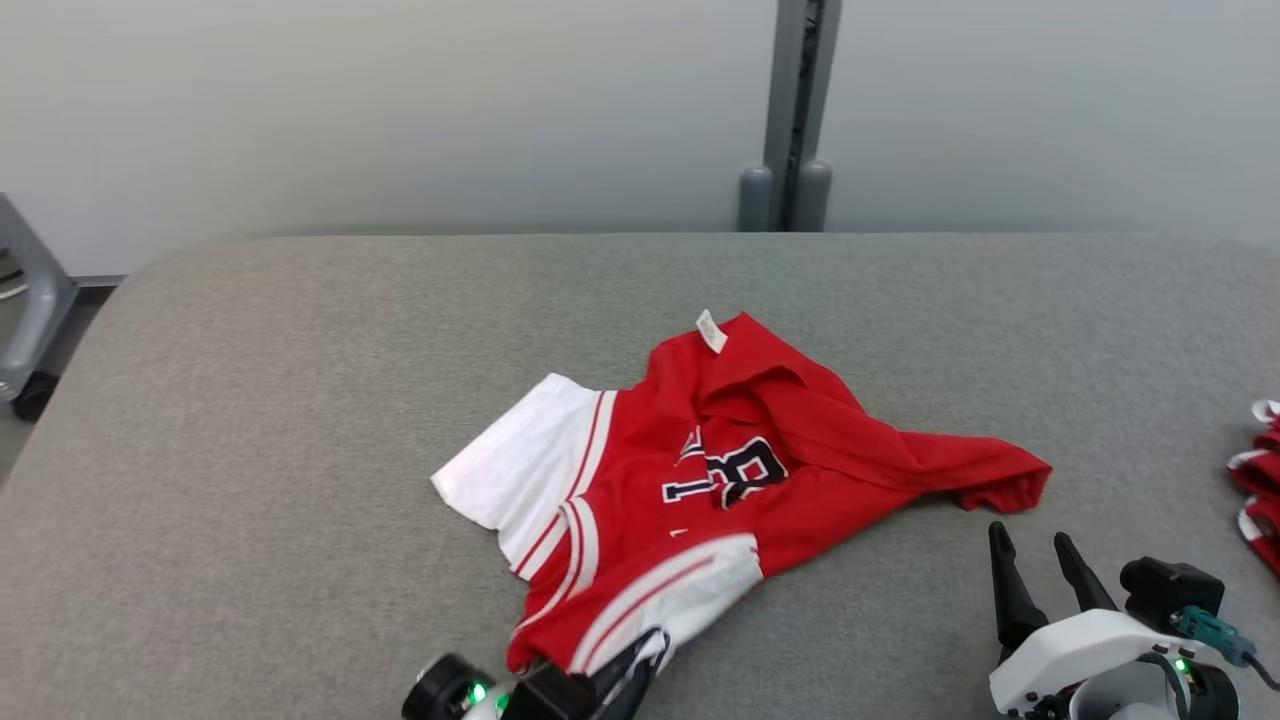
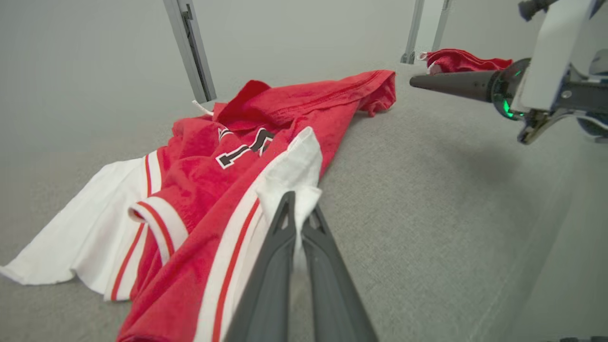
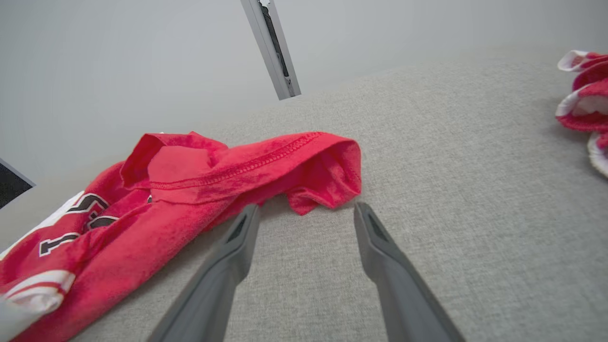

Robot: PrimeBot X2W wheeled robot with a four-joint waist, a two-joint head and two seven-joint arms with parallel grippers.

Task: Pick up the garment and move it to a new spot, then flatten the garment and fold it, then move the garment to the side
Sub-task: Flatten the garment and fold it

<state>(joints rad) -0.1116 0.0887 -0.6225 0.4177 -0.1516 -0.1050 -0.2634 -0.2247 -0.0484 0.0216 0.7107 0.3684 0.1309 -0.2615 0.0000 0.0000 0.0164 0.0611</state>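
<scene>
While garment (image 1: 740, 470) lies crumpled, centre: only gripped; moving, flattening, folding remain.
Left gripper (image 2: 300, 209): clamped on its white hem.
Right gripper (image 1: 1030, 537): wide, empty.

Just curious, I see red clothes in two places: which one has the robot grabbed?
The jersey in the middle, with lettering and white parts: the left gripper pinches its white corner. The red pile at the far right lies untouched.

Head cam looks down over the whole surface (image 1: 250, 450). Wrist cams ride low, close; all share the red shirt (image 1: 800, 440) ahead of left gripper (image 2: 299, 206) and right gripper (image 3: 308, 209).
</scene>
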